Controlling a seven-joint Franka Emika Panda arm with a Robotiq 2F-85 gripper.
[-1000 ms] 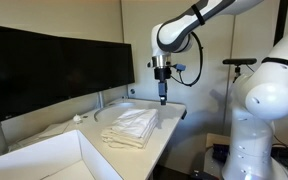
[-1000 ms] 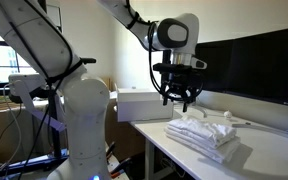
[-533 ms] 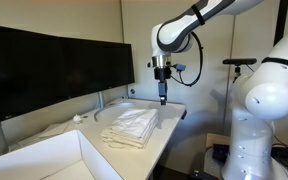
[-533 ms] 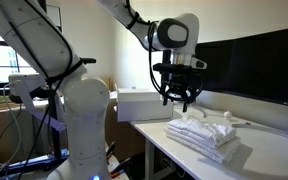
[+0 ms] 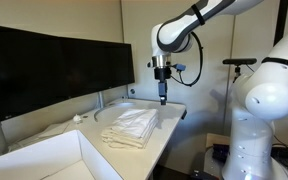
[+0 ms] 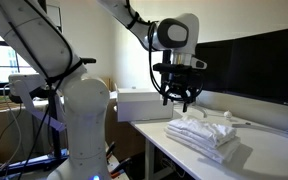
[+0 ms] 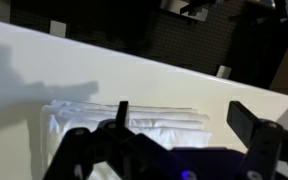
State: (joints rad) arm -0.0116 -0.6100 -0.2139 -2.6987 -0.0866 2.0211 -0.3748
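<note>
A stack of folded white cloths (image 5: 131,127) (image 6: 206,135) lies on the white table (image 5: 174,115) in both exterior views. My gripper (image 5: 163,98) (image 6: 179,103) hangs open in the air above the end of the stack, touching nothing. In the wrist view the two dark fingers (image 7: 123,112) stand wide apart, and the folded cloths (image 7: 134,125) lie below between them, near the left finger. Nothing is held.
Dark monitors (image 5: 54,65) (image 6: 254,65) stand along the back of the table. A white box (image 5: 54,160) sits at one end of the table. The base of my own arm stands close beside the table's edge.
</note>
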